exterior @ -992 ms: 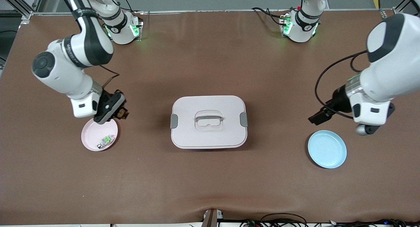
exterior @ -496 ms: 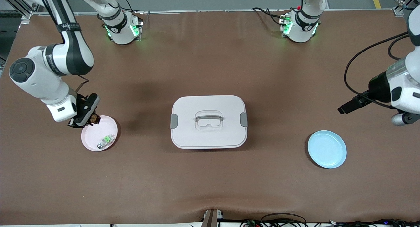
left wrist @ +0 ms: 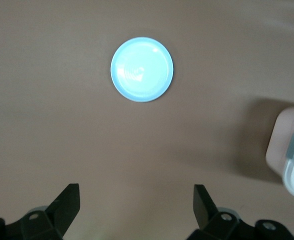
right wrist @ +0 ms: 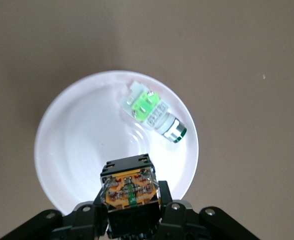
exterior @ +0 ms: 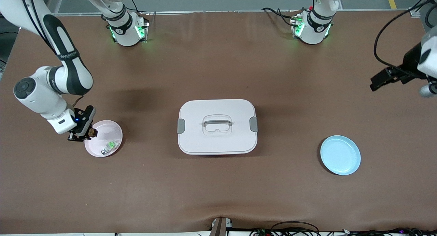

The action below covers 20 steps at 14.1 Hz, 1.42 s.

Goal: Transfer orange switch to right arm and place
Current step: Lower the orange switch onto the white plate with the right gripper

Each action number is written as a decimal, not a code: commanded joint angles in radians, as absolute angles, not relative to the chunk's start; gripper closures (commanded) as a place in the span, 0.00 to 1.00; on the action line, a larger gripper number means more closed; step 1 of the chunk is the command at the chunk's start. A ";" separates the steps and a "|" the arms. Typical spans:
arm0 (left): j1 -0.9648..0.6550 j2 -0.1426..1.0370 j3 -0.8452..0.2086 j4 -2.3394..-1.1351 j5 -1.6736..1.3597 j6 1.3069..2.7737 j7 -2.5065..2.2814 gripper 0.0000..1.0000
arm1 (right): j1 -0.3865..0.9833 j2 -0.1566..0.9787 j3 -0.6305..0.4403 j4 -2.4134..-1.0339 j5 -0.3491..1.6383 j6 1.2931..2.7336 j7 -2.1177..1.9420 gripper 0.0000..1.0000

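My right gripper (right wrist: 132, 207) is squeezed tight on the orange switch (right wrist: 129, 188), a little black block with an orange middle. I hold it over the edge of the pink plate (exterior: 109, 130) at the right arm's end of the table; I think it is just above the plate, but I can't be sure it isn't touching. A small green part (right wrist: 149, 111) lies in that plate too. My left gripper (left wrist: 137, 210) waits with its fingers spread wide and nothing in them, up over the bare table at the left arm's end, with the blue plate (left wrist: 142, 69) below. The closed box (exterior: 217, 126) sits in the middle.
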<state>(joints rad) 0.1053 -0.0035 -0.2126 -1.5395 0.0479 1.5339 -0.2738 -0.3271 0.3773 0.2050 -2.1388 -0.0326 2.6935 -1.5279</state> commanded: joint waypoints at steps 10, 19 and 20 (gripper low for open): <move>0.031 -0.097 -0.115 -1.621 0.005 1.522 -0.149 0.00 | -0.338 0.502 0.215 -2.083 -0.054 2.655 -1.466 1.00; 0.031 -0.077 -0.118 -1.612 0.006 1.526 -0.147 0.00 | -0.129 0.511 0.025 -2.046 -0.107 2.606 -1.381 1.00; 0.031 -0.077 -0.118 -1.606 0.005 1.526 -0.147 0.00 | -0.129 0.514 0.025 -2.045 -0.107 2.608 -1.381 1.00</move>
<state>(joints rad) 0.0315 -0.0726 -0.1253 -1.6114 0.0193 1.5197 -0.1665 -0.1358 0.5029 0.0387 -2.0642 -0.0805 2.6170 -1.4040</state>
